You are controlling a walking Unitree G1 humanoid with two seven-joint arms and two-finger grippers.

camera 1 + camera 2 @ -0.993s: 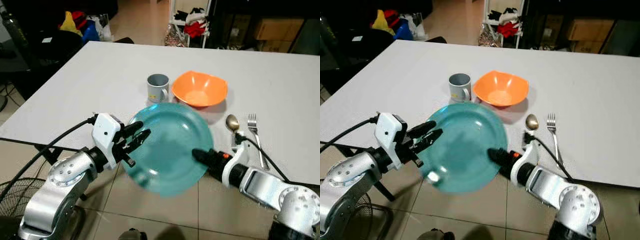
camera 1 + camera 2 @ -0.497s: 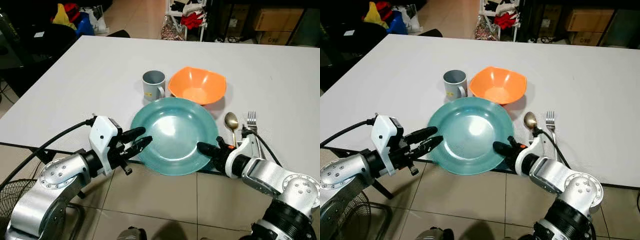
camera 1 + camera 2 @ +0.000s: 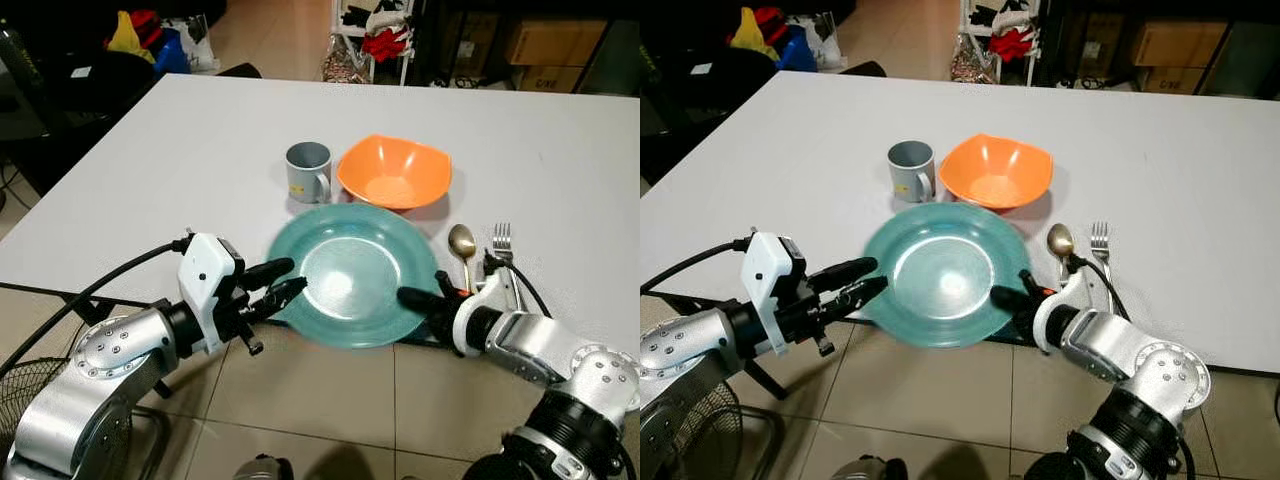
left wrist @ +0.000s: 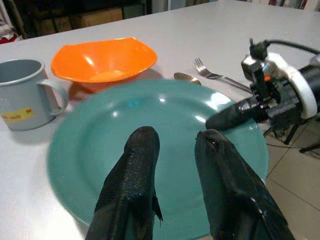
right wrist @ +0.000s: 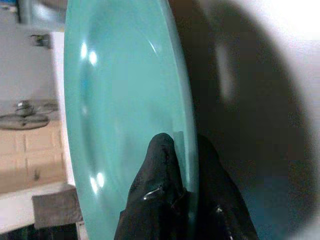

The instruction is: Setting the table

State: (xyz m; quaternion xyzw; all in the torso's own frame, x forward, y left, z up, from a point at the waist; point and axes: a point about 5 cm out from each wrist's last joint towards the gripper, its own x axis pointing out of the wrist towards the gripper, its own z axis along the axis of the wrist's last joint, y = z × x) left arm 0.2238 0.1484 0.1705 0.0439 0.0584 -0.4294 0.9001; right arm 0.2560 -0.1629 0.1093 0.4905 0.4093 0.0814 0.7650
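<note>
Right gripper (image 5: 172,197): its two black fingers pinch the rim of the round teal plastic plate (image 3: 352,274) on its right side — a thin edge grip.
Left gripper (image 3: 268,287): fingers a little apart, empty, at the plate's left rim; whether they touch it is unclear.
Plate: at the near edge of the white table (image 3: 180,160), partly overhanging the floor.
Risk: with one pinch so near the edge, the plate could tip or slide off — likely if released before it lies fully on the table.
Neighbours: grey mug (image 3: 308,171) and orange bowl (image 3: 396,174) just beyond; spoon (image 3: 463,247) and fork (image 3: 505,250) beside it, easily knocked.
Room: tiled floor (image 3: 330,400), clutter beyond the table.
</note>
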